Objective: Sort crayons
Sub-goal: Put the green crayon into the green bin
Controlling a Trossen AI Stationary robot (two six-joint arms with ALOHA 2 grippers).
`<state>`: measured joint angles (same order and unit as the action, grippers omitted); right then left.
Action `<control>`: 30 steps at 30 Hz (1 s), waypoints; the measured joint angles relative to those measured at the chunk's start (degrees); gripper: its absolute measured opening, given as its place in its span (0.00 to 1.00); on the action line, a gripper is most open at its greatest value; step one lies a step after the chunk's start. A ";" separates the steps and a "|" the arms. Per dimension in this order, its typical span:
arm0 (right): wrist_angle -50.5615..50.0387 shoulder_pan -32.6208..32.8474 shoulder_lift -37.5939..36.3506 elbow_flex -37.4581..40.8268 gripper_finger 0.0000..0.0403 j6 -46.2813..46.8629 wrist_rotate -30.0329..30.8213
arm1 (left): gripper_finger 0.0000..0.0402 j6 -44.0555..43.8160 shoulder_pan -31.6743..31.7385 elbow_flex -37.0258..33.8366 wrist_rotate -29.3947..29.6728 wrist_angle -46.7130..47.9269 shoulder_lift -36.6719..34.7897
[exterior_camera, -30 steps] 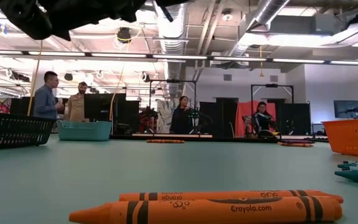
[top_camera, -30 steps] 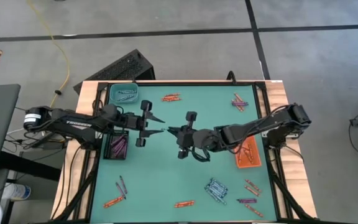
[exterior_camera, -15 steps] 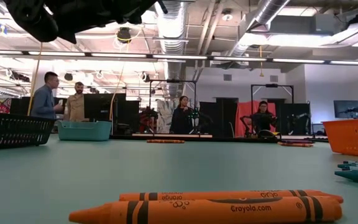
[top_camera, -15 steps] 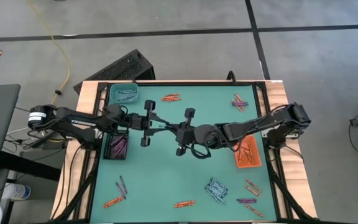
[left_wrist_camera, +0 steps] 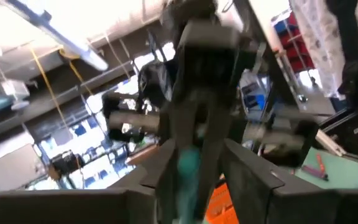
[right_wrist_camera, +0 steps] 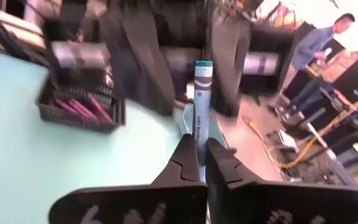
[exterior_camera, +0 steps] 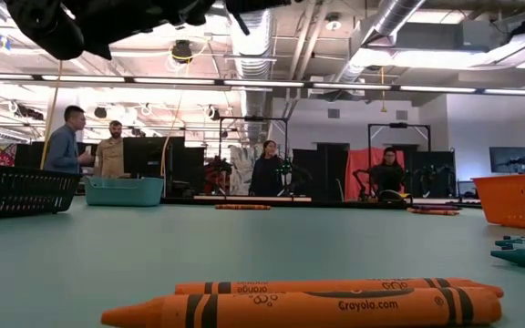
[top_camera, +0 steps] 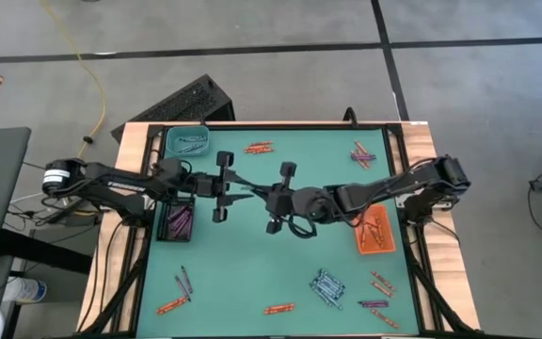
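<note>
We are in the middle of a hand-over above the centre of the counter (top_camera: 252, 245). Our right end effector (right_wrist_camera: 196, 163) is pinched shut on the lower end of a teal crayon (right_wrist_camera: 201, 102), which stands out from its fingertips toward the left arm. Our left end effector (top_camera: 243, 191) has come in nose to nose with it; in the left wrist view its fingers (left_wrist_camera: 166, 163) stand either side of that crayon, but we cannot tell whether they have closed on it or merely bracket it. We judge the step in hand to be passing this crayon from right to left, since the teal tray (top_camera: 188, 141) sits on the left arm's side at the counter's far corner, with the black tray (top_camera: 178, 222) of purple crayons beside it. The next move calls for the left fingers to grip firmly before the right ones let go, or the crayon will drop. Plenty of loose crayons (top_camera: 328, 285) are not yet sorted, and the orange tray (top_camera: 375, 231) lies by the right arm.
</note>
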<state>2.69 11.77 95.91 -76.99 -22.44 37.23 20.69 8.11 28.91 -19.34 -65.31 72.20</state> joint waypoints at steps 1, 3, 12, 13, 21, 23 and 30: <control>-0.34 -0.15 0.03 0.00 0.01 0.37 -0.02 | 0.31 0.06 -0.08 0.03 -0.04 -0.09 -0.01; -1.15 -0.46 0.03 0.00 0.01 1.35 0.00 | 0.33 0.10 -0.32 0.01 0.25 0.04 0.05; -0.61 -0.45 0.03 0.00 0.01 1.55 -0.52 | 0.36 0.02 -0.52 0.01 2.25 2.24 0.05; -0.57 -0.46 0.02 0.00 0.01 1.55 -0.53 | 0.36 -0.07 -0.52 0.01 3.11 2.43 0.05; -0.56 -0.22 -0.02 0.00 0.01 1.28 -0.72 | 0.25 -0.33 -0.52 0.01 2.44 2.12 0.05; -0.58 -0.22 -0.04 0.00 0.01 1.10 -0.89 | 0.20 -0.40 -0.47 0.01 1.79 1.89 0.05; -1.19 -0.15 -0.04 0.00 0.01 0.98 -0.90 | 0.11 -0.38 -0.47 -0.01 1.67 1.76 0.05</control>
<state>1.50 11.62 95.87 -76.99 -21.45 36.33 20.32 7.64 28.91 -17.68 -63.55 72.25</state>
